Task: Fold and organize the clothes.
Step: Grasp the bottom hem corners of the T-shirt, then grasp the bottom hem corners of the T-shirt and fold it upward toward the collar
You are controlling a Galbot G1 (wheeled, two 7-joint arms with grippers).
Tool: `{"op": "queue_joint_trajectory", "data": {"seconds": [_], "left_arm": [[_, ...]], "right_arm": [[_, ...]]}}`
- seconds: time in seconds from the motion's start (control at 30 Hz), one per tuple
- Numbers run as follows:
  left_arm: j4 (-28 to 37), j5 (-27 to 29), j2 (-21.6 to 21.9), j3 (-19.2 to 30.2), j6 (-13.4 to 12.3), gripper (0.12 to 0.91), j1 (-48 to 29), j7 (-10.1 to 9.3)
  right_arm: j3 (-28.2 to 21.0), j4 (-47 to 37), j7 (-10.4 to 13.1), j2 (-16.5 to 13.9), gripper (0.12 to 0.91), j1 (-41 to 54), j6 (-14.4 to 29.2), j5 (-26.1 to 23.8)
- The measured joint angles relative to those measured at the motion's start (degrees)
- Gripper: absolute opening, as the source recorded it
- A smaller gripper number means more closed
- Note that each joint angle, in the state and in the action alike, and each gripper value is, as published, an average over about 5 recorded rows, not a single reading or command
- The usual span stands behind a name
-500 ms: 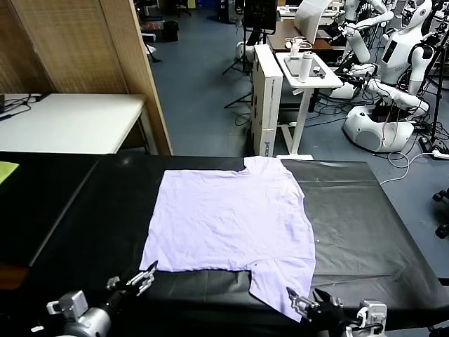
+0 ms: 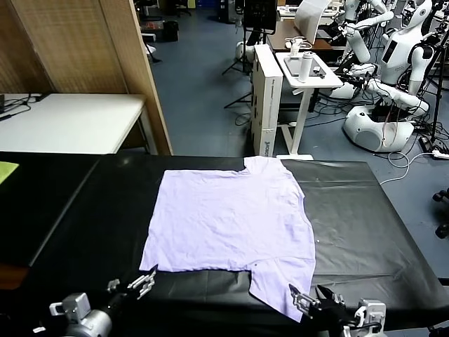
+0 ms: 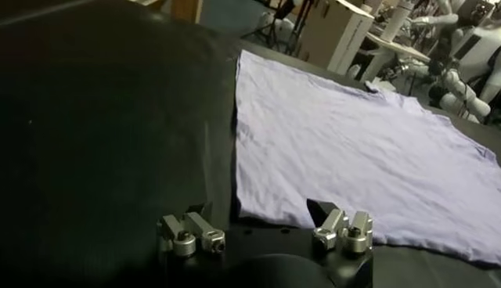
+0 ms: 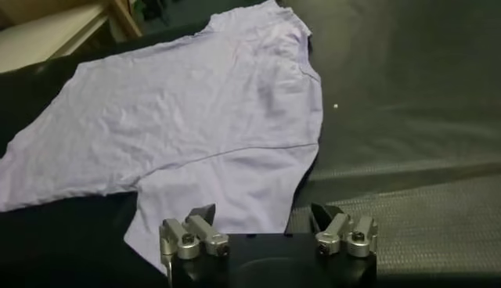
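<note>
The clothes are one pale lavender T-shirt (image 2: 231, 221) spread flat on the black table (image 2: 365, 210), plain face up. Its hem is toward my left; one sleeve (image 2: 263, 165) points to the far edge and the other (image 2: 284, 288) to the near edge. My left gripper (image 2: 144, 281) stands open just off the hem's near corner, nothing between its fingers. In the left wrist view the shirt (image 3: 368, 156) lies just ahead of the left gripper (image 3: 258, 210). My right gripper (image 2: 309, 298) stands open at the near sleeve's tip. The right wrist view has the shirt (image 4: 196, 109) before the right gripper (image 4: 263, 210).
A small yellow-green cloth (image 2: 7, 170) lies at the table's far left. Behind stand a white table (image 2: 70, 123), a wooden partition (image 2: 91, 56), a white cart (image 2: 302, 70) and other robots (image 2: 393, 105). The table's near edge is right under both grippers.
Both grippers have hardly moved. The shirt has not moved.
</note>
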Motion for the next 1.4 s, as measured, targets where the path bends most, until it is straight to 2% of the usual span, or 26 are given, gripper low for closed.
{"op": "queue_joint_trajectory", "data": {"seconds": [0.1, 0.2, 0.33, 0.47, 0.53, 0.73, 0.87, 1.07, 1.23, 1.4], "left_arm": [[0.1, -0.1, -0.1, 0.1, 0.0, 0.753, 0.0, -0.05], [0.3, -0.1, -0.1, 0.1, 0.0, 0.61, -0.1, -0.08], [0.5, 0.0, -0.2, 0.2, 0.1, 0.362, 0.1, -0.09], [0.5, 0.1, -0.4, 0.2, 0.2, 0.182, 0.4, -0.08], [0.4, 0.2, -0.4, 0.2, 0.2, 0.152, 0.6, -0.08], [-0.5, 1.2, -0.6, 0.1, 0.1, 0.149, 1.4, -0.11], [-1.7, 1.8, -0.6, -0.5, -0.1, 0.149, 2.8, -0.42], [-4.4, 1.9, -0.2, -2.7, -0.8, 0.149, 6.9, -0.69], [-5.6, 1.8, -0.8, -4.2, -1.9, 0.149, 9.5, -0.47], [-5.8, 1.7, -2.2, -3.9, -2.6, 0.149, 8.6, -0.41]], "right_arm": [[-0.1, -0.3, 0.0, 0.0, 0.44, 0.0, 0.1, -0.1], [-0.1, -0.5, 0.0, 0.0, 0.333, -0.2, 0.1, -0.1], [-0.1, -0.5, 0.0, 0.0, 0.164, -0.3, 0.2, -0.2], [0.0, 0.1, 0.4, 0.0, 0.139, -0.8, 0.2, -0.2], [0.2, 0.8, 1.1, 0.0, 0.139, -1.4, 0.0, -0.2], [0.4, 3.9, 4.0, 0.5, 0.139, -4.7, -1.7, -1.8], [0.9, 5.7, 4.6, 0.9, 0.139, -7.6, -1.7, -2.8], [1.9, 6.4, 2.7, 0.8, 0.139, -8.2, 1.2, -2.1], [3.8, 5.5, 0.7, -0.5, 0.139, -5.2, 3.8, 1.7], [5.2, 3.3, -1.3, -2.3, 0.139, -0.6, 6.4, 4.7]]}}
